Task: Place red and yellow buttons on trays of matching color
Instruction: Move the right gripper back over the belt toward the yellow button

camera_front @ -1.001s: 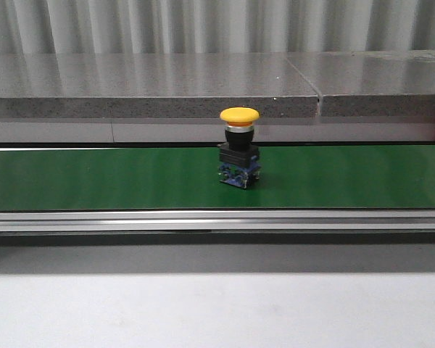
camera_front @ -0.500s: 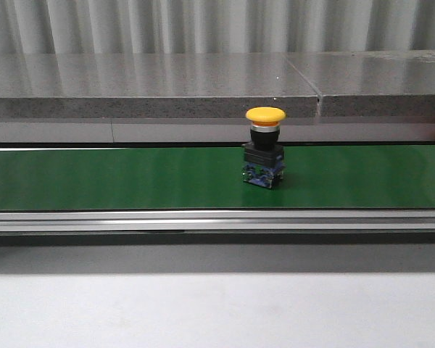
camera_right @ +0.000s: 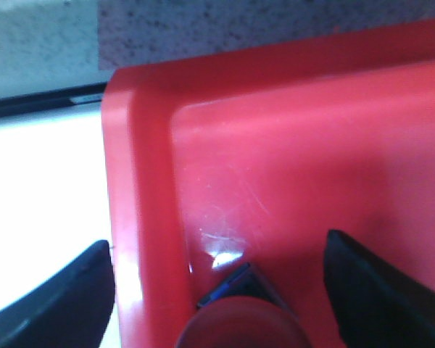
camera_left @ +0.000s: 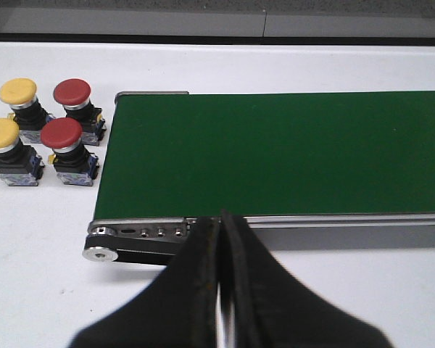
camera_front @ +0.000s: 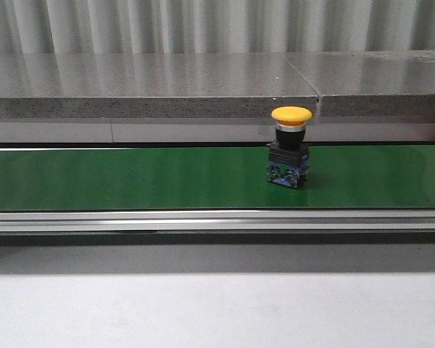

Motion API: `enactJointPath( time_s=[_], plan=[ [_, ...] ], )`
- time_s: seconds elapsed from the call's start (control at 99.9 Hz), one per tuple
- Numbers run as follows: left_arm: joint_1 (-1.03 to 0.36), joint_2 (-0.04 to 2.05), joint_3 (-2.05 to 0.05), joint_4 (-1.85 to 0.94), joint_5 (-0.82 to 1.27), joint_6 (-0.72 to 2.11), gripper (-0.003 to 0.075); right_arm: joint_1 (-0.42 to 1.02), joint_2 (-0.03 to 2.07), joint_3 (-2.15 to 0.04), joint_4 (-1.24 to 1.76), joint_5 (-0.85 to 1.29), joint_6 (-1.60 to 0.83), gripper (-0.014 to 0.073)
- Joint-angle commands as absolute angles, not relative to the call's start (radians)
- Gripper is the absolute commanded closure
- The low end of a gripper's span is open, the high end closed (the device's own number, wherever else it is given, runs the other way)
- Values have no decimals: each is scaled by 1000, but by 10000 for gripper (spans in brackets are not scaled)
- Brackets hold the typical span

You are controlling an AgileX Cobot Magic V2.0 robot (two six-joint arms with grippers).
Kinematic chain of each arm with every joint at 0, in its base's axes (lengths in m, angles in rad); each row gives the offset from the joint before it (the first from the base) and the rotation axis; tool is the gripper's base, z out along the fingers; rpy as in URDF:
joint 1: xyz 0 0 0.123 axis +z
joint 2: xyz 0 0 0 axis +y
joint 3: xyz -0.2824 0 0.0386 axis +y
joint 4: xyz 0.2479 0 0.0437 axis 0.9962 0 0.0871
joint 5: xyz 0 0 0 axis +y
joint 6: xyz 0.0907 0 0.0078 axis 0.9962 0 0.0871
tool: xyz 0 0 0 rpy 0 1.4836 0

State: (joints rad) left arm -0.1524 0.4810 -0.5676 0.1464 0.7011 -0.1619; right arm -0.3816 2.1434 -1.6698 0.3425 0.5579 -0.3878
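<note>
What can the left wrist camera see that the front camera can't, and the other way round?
Only the left wrist view shows four spare buttons on the white table: two yellow buttons, two red buttons, plus the shut left claw. Only the front view shows a yellow button standing upright on the belt, and the grey ledge behind it. Both show the green conveyor belt.

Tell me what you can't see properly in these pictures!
- Red button in the red plastic tray: right wrist view, cut off by the edge.
- Yellow tray: in no view.
- Yellow mushroom-head button on the green belt: absent from the left wrist view.
- Both arms: outside the front view.
</note>
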Motion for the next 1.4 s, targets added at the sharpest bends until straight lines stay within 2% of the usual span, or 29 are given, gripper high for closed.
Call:
enactJointPath(
  time_s=[0.0, 0.46, 1.081, 1.391],
  plan=[
    [-164, 484, -596, 149, 637, -165, 741, -389, 2031, -1705, 364, 523, -389, -3],
    [-164, 484, -596, 149, 637, -165, 741, -372, 1729, -1651, 365, 608, -445, 1],
    [-164, 484, -596, 149, 637, -165, 741, -310, 1197, -1028, 403, 568, -486, 1],
    [-164, 484, -596, 149, 637, -165, 741, -213, 1125, -898, 410, 672, -537, 1]
  ],
)
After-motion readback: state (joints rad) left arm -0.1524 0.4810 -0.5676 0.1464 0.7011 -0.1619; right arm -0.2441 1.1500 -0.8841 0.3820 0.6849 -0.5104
